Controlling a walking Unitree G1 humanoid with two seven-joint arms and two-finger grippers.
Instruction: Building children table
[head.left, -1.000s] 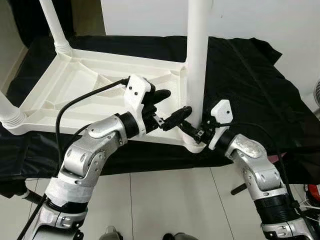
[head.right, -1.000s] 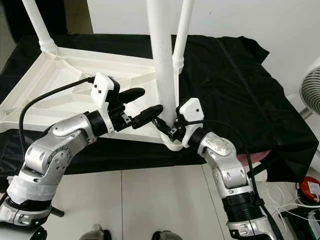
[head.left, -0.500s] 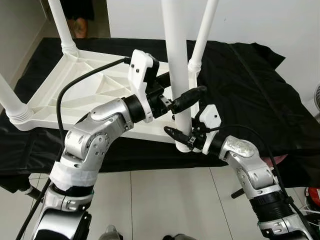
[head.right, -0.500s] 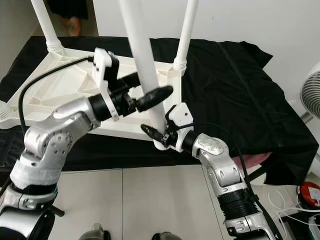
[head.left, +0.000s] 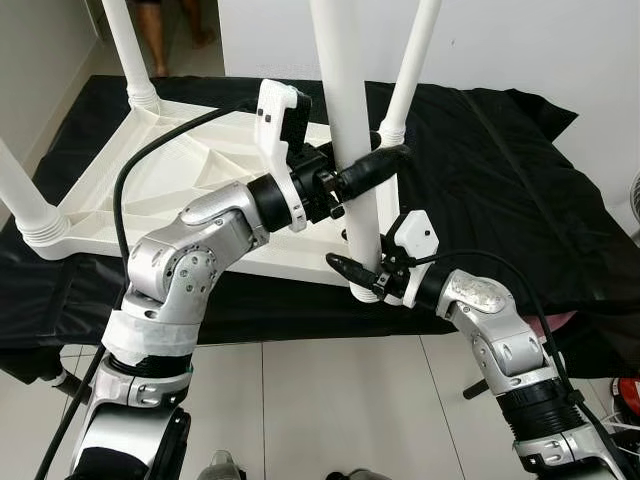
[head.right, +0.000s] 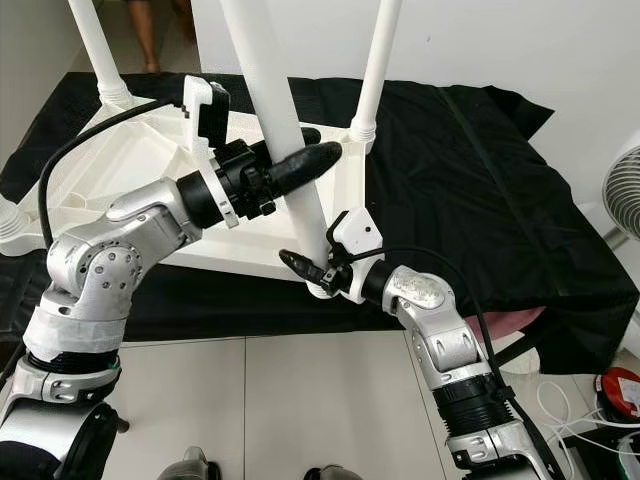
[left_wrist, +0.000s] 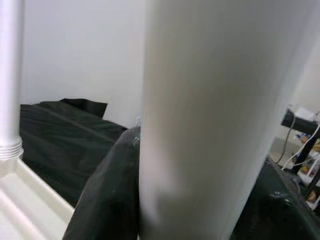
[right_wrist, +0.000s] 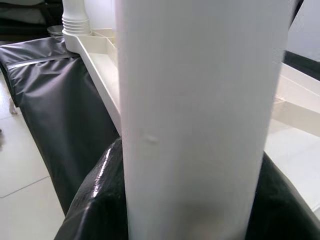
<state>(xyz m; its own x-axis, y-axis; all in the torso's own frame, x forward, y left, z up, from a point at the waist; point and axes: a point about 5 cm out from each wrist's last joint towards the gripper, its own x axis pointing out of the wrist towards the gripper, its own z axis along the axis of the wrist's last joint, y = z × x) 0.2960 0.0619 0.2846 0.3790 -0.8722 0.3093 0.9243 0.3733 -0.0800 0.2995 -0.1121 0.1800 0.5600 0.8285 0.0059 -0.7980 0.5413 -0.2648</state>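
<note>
Gripping the near table leg (head.left: 345, 120), left gripper (head.left: 372, 168) clamps high, right gripper (head.left: 362, 270) clamps low, steadying it above the upturned tabletop's (head.left: 170, 170) corner socket.

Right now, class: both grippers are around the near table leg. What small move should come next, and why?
Probably a short lowering of the near leg into its corner socket. The left gripper clasps it higher up, the right gripper just above the socket, and the upturned tabletop already carries the other legs.

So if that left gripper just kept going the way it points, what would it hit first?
The left gripper already straddles the near white table leg; past it, probably the black cloth, though depth is unclear.
</note>
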